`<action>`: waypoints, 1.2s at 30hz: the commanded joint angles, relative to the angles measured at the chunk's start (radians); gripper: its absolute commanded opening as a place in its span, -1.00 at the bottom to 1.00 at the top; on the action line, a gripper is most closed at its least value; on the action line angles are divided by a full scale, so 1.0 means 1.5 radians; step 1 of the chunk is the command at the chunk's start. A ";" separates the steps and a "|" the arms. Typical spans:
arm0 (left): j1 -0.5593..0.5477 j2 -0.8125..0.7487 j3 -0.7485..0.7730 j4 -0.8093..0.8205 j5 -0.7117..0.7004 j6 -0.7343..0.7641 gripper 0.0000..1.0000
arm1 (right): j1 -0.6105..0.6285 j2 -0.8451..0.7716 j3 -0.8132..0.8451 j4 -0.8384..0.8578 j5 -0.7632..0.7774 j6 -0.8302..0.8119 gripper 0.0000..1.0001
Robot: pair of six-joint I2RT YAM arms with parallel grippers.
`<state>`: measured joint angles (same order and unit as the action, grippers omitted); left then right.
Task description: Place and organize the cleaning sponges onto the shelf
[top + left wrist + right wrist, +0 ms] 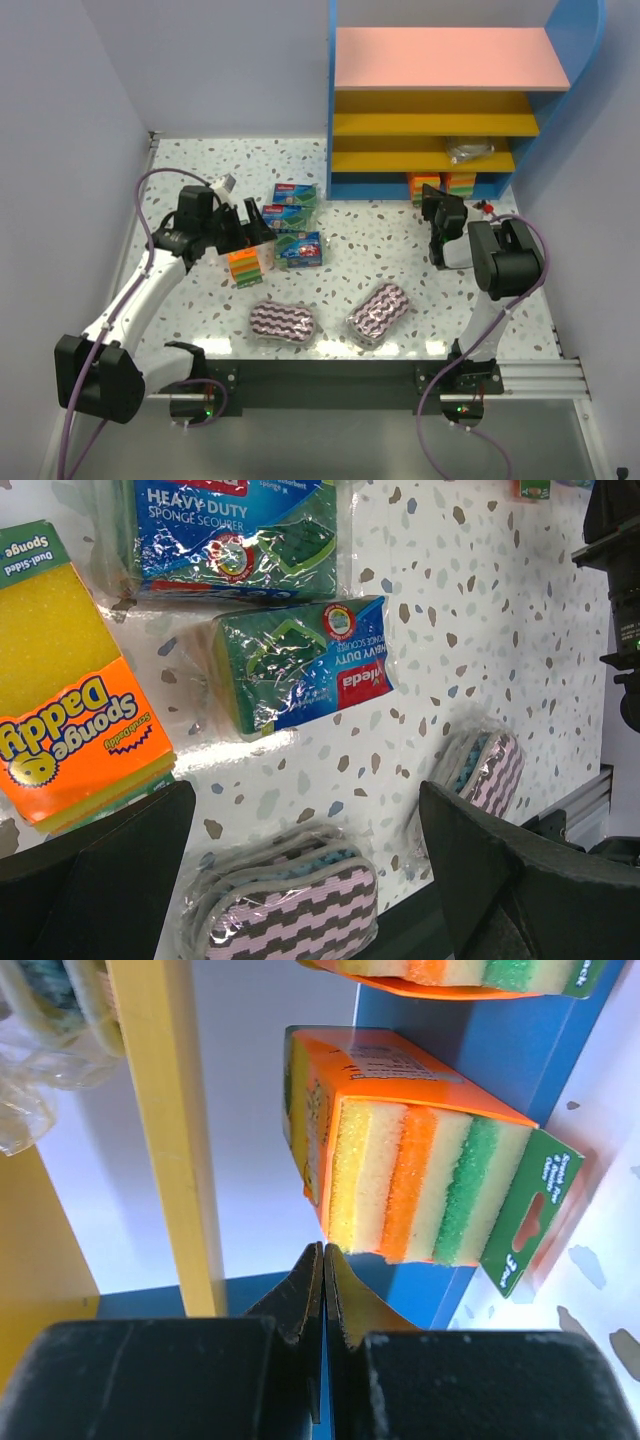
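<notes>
Speckled white terrazzo covers the table (400,250), and plain lilac walls (60,120) close it in. From the top camera I see the shelf (450,58) at the far right. The silvery scourer pack (470,150) lies on its lowest yellow board, with 2 sponge-block packs (443,184) below that board at table level. The right gripper (437,200) sits just in front of those 2. Left of centre, the left gripper (250,235) hangs by 1 more sponge-block pack (246,266), next to 3 blue-green flat packs (297,250). 2 purple-white striped pads (282,322) lie apart from each other, nearer the arm bases.

On the left wrist camera, the left gripper (308,810) is spread wide, with a striped pad in view between its fingers (100,880). The orange-and-yellow pack (70,710) lies just outside 1 finger, and the other striped pad shows beyond.

On the right wrist camera, the right gripper (323,1280) is pinched fully together and holds nothing. It points at a sponge-block pack (420,1180) standing against the shelf's blue wall (480,1050), beside a yellow board edge (165,1130).
</notes>
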<state>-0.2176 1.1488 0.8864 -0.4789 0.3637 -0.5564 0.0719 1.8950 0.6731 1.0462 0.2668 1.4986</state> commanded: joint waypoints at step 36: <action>-0.003 0.047 0.040 0.036 0.018 0.015 1.00 | -0.022 0.105 0.115 0.162 -0.067 -0.003 -1.00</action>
<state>-0.2176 1.2156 0.9066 -0.4751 0.3664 -0.5560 0.0452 2.0922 0.8871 1.1812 0.1890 1.4986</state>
